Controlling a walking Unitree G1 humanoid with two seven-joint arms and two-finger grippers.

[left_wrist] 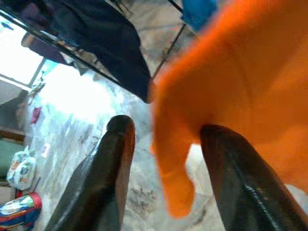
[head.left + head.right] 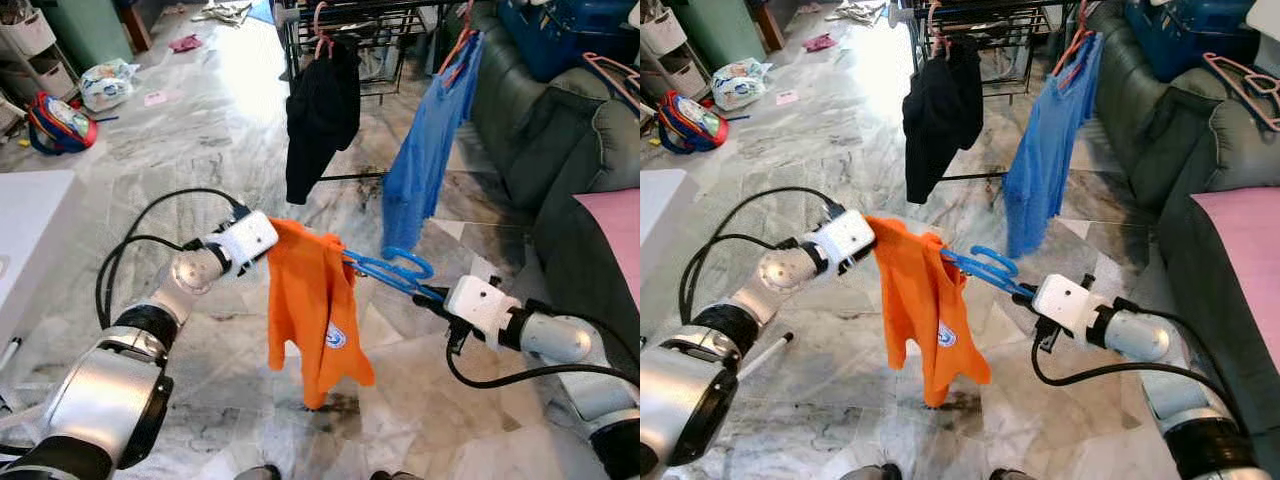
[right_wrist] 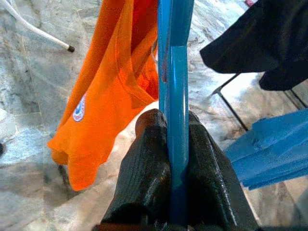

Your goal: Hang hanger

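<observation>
Gripping hanger (image 3: 174, 86): right end effector (image 3: 171, 126).

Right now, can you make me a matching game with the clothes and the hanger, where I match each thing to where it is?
Things:
1. orange shirt
2. blue hanger
3. black garment
4. blue shirt

Places:
A. hanging on the drying rack, on the robot's left side
B. pinched in the right gripper
C. hanging on the rack's right end, near the sofa
D. draped between the two grippers

Pairs: 1-D, 2-B, 3-A, 4-C
</observation>
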